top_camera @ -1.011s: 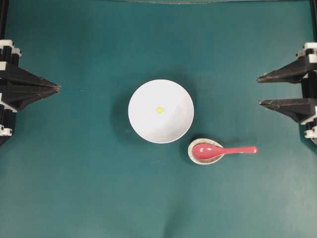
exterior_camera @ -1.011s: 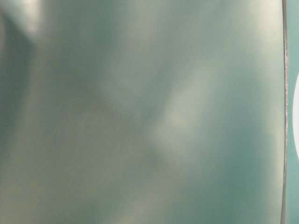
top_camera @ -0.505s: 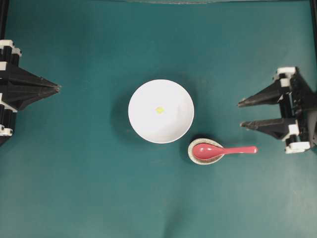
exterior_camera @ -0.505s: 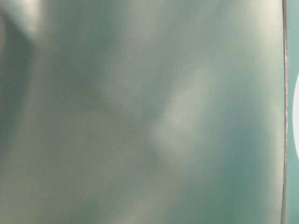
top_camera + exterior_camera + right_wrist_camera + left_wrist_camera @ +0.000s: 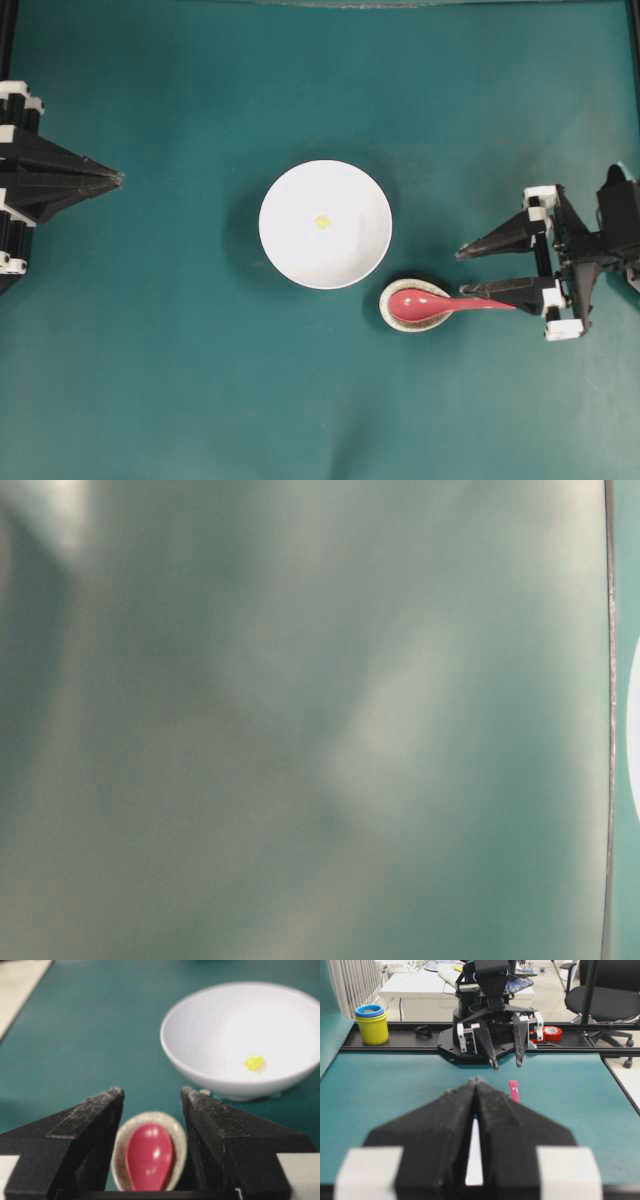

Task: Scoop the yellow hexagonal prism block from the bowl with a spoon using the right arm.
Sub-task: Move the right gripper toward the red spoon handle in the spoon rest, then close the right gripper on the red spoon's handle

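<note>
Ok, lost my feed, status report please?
Right gripper open above spoon handle, nothing held. Left gripper shut, parked. Yellow block in bowl. Path clear.

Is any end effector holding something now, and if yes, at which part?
Nothing is held. The right end effector is open above the handle of the spoon, not closed on it. The left end effector is shut and empty.
</note>
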Robot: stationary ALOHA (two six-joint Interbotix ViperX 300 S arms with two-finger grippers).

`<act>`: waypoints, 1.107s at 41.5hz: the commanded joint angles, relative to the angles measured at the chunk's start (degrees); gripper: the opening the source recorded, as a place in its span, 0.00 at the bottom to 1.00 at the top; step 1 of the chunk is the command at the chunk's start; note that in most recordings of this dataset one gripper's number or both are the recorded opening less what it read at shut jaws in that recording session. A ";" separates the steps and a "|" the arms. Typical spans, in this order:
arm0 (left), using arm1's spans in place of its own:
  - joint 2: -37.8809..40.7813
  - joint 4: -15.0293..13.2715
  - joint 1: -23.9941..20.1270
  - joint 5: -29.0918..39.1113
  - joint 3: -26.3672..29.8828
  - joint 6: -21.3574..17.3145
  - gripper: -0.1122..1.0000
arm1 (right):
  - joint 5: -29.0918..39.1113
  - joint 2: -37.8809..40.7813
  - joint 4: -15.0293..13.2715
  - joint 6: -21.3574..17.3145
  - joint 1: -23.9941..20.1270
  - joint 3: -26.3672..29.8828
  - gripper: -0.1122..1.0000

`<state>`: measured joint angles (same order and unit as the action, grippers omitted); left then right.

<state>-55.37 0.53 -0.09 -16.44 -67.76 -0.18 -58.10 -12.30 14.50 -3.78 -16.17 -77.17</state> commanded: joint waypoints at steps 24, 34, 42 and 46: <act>0.70 0.26 -0.09 -0.18 0.88 -0.26 0.10 | -8.88 18.19 12.13 0.09 -12.22 0.44 0.60; 0.70 0.26 -0.09 -0.09 0.88 -0.35 0.10 | -9.14 20.04 12.22 0.09 -12.48 0.70 0.60; 0.70 0.26 -0.09 0.00 0.88 -0.26 0.10 | -8.96 20.30 12.22 0.09 -12.66 0.79 0.60; 0.70 0.26 -0.09 0.18 0.88 -0.26 0.10 | -8.79 20.30 12.22 0.18 -12.66 0.79 0.60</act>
<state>-55.20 0.62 -0.09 -16.17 -67.76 -0.44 -66.62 8.70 26.54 -3.78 -28.48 -76.64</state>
